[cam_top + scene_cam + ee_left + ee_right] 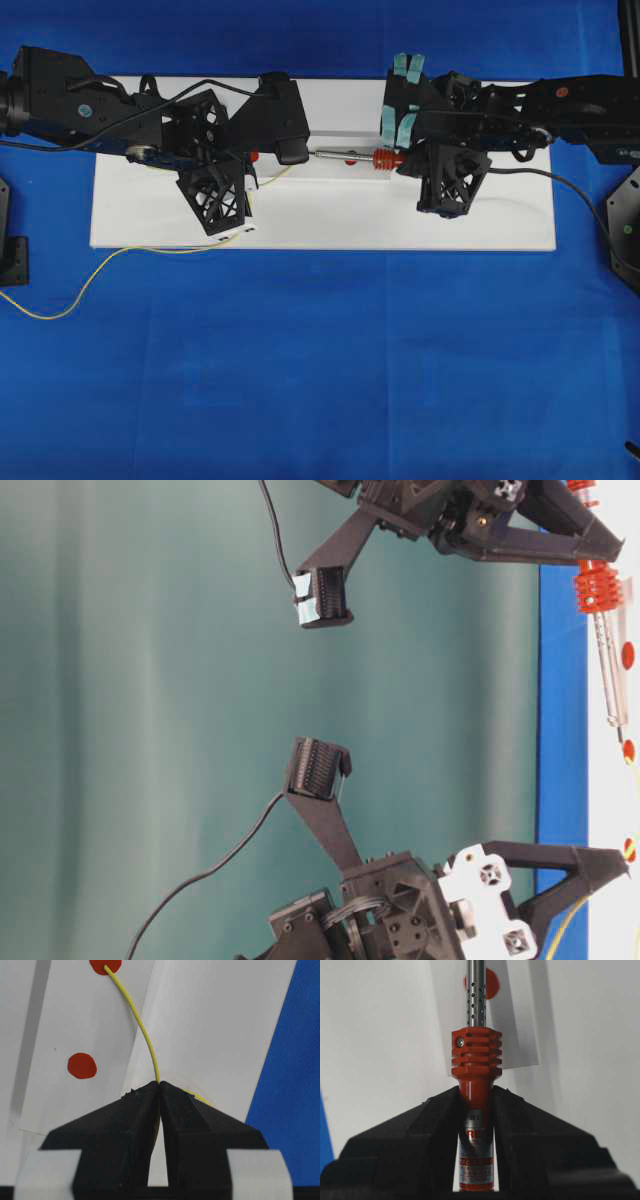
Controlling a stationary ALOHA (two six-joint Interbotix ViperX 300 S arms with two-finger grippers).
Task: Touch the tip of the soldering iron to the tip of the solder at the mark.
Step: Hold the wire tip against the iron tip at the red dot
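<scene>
Overhead view shows your right gripper (pixel 408 162) pinching the soldering iron (pixel 352 157), pointing left. Your left gripper (pixel 160 1085) pinches the solder (pixel 145 1035), whose end sits on a red dot (pixel 105 965).

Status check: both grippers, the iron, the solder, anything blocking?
Left gripper shut on solder, its tip on a red dot. Right gripper shut on soldering iron. Tips not yet touching. Nothing between them.

Open white board (pixel 330 215) in front of both arms
</scene>
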